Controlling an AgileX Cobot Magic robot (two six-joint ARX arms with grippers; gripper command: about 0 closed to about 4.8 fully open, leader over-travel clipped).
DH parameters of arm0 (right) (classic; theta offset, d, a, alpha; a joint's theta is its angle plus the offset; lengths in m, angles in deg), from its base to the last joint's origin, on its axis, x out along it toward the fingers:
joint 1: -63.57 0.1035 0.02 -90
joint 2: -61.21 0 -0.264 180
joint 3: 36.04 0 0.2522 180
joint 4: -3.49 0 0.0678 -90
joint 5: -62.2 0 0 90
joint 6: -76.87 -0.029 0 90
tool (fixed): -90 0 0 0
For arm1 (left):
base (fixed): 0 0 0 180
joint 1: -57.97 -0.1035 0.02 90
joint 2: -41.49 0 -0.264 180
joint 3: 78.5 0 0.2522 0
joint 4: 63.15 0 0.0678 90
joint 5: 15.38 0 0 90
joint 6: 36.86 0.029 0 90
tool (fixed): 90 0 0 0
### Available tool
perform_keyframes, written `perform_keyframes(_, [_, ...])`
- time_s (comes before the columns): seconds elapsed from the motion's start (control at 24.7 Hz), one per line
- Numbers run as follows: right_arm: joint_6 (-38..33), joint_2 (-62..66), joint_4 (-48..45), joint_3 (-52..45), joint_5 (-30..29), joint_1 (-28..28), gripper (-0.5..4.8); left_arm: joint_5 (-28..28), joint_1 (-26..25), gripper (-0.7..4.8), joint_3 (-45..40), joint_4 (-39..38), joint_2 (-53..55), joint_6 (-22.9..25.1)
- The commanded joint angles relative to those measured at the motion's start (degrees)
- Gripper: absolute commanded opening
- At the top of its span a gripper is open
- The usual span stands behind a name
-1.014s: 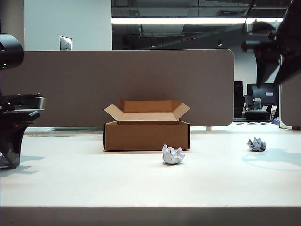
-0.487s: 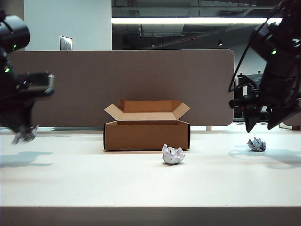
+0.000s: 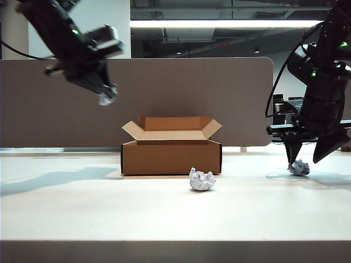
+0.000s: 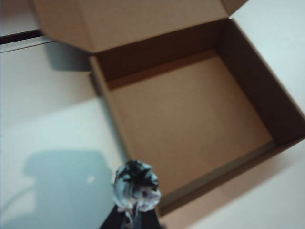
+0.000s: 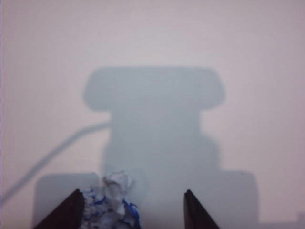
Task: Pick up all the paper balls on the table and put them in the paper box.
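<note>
The counter (image 3: 109, 213) carries the box (image 3: 171, 156), which stands open with its four flaps spread; seen from the left wrist, its floor is bare, so by my reading no ball has gone in yet.

The left hand (image 3: 104, 94) is up in the air, above the box and off to its left side, its tips clamped together on one ball (image 3: 107, 93). From the wrist that ball (image 4: 136, 186) hangs over the counter just outside the box's near wall, so it has yet to be carried over the opening and let go.

The right hand (image 3: 309, 159) is low, well to the right of the box, its tips apart and straddling a second ball (image 3: 299, 167) that lies on the counter. That ball (image 5: 110, 204) sits against one tip, with a wide gap to the other; nothing is gripped yet.

A third ball (image 3: 201, 179) lies untouched just in front of the box's right corner.
</note>
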Motion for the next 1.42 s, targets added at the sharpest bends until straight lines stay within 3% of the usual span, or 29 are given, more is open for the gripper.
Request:
perform_keyframes(0.04, [-0.5,-0.2,0.2,0.3,-0.2,0.0,2.82,1.4,1.2,0.19,3.8,1.1,3.8,0.2])
perform_keyframes(0.37, [-1.7,0.6,0.7,0.3,-1.7,-0.1,2.82,5.9,2.7,0.32,10.7,1.0,11.1,0.2])
perform_keyframes(0.41, [-1.9,0.9,0.9,0.3,-1.9,-0.1,2.82,6.4,2.7,0.44,10.8,1.2,11.4,0.2])
perform_keyframes(0.45, [-2.0,1.1,1.2,0.3,-2.4,-0.1,2.82,7.3,2.8,1.24,10.9,1.2,11.8,0.2])
perform_keyframes(0.53, [-2.0,1.6,1.3,0.3,-2.8,-0.1,2.82,7.3,2.9,1.81,10.9,1.1,11.8,0.2])
perform_keyframes(0.73, [-2.0,2.0,1.3,0.3,-3.1,-0.1,2.82,7.7,2.9,1.89,11.0,0.3,11.8,0.1])
perform_keyframes(0.77, [-2.0,2.1,1.1,0.3,-3.1,-0.1,2.71,8.0,2.9,1.89,11.0,0.0,11.8,-0.1])
perform_keyframes(1.1, [-1.9,2.1,0.1,0.3,-3.1,-0.1,0.39,8.1,2.9,1.88,11.0,0.2,11.8,0.0])
perform_keyframes(1.3, [-1.9,1.8,-0.8,1.0,-3.6,-0.2,0.17,8.1,2.9,1.87,11.1,0.6,11.7,0.0])
perform_keyframes(1.42, [-2.0,1.0,0.9,4.4,-7.1,-0.4,0.17,8.1,2.9,1.87,11.1,0.7,11.4,0.0])
